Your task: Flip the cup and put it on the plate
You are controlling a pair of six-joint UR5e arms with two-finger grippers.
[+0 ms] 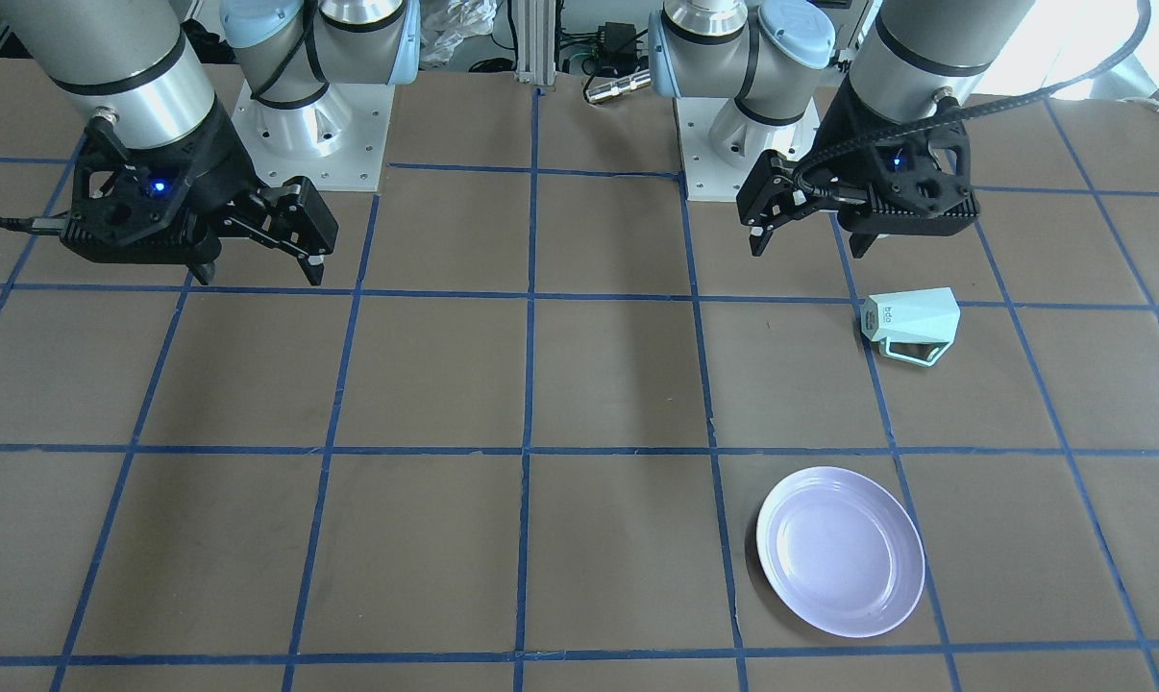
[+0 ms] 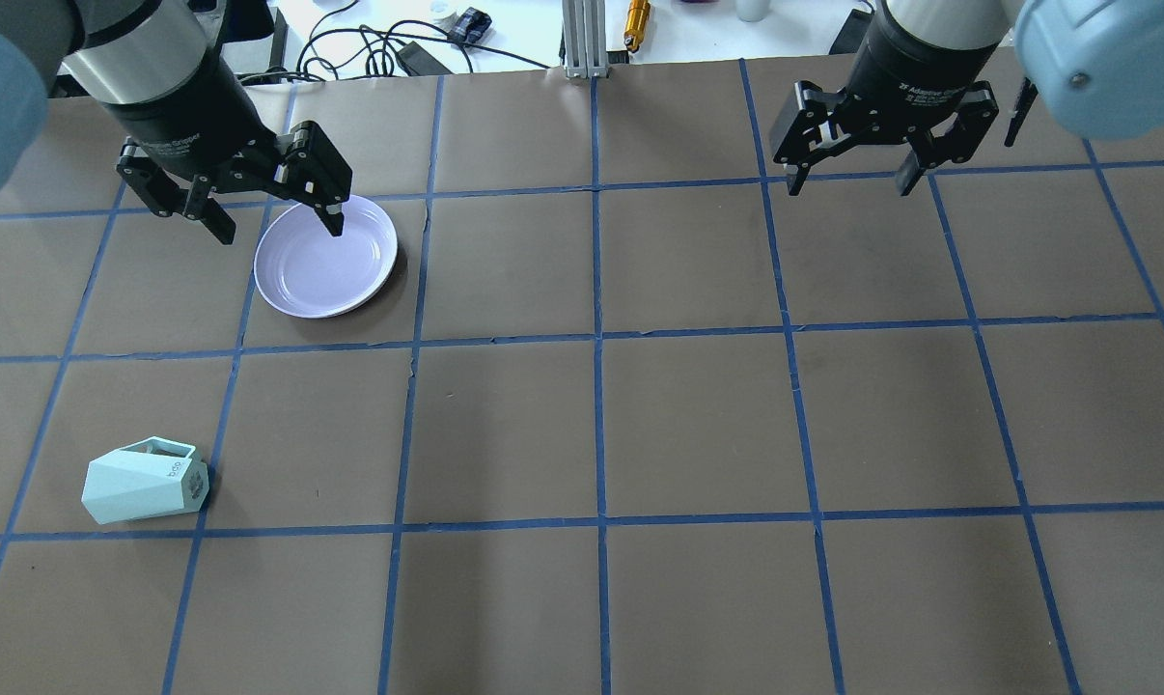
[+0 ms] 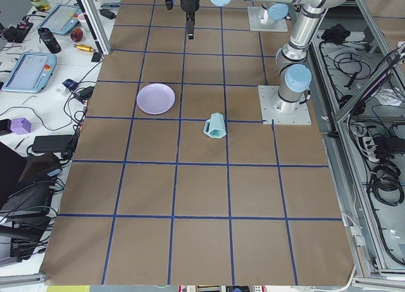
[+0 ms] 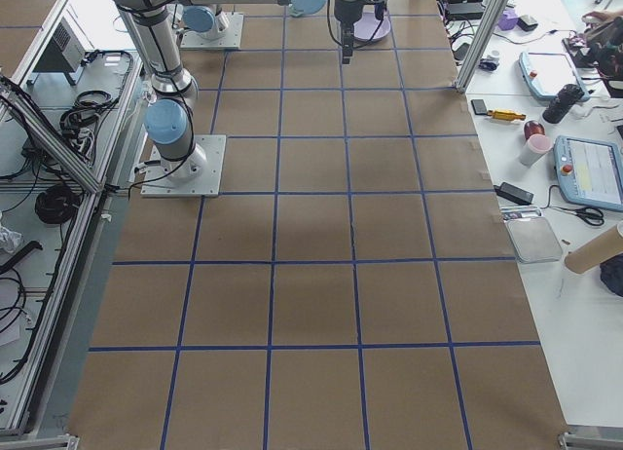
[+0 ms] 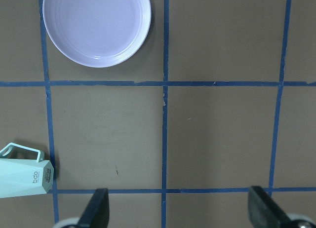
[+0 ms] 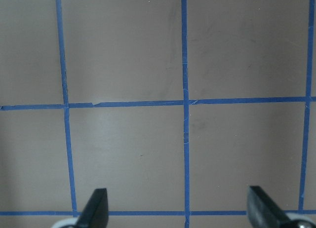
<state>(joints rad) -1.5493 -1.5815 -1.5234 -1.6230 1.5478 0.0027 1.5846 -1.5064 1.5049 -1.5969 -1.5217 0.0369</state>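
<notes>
The pale mint cup (image 2: 145, 483) lies on its side on the brown table, its lettered base toward the table's middle and its handle toward the far edge. It also shows in the front view (image 1: 911, 327), the left side view (image 3: 214, 126) and at the left wrist view's lower left edge (image 5: 22, 176). The lavender plate (image 2: 326, 256) (image 1: 840, 551) (image 5: 97, 26) sits empty, farther out from the cup. My left gripper (image 2: 278, 227) (image 1: 808, 245) hangs open and empty high over the table. My right gripper (image 2: 847, 183) (image 1: 258, 274) is open and empty over bare table.
Blue tape lines (image 2: 596, 338) divide the table into squares. The two arm bases (image 1: 310, 125) (image 1: 748, 144) stand at the robot's edge. Cables and a yellow tool (image 2: 635, 19) lie past the far edge. A side bench with tablets (image 3: 31, 71) runs along the operators' side.
</notes>
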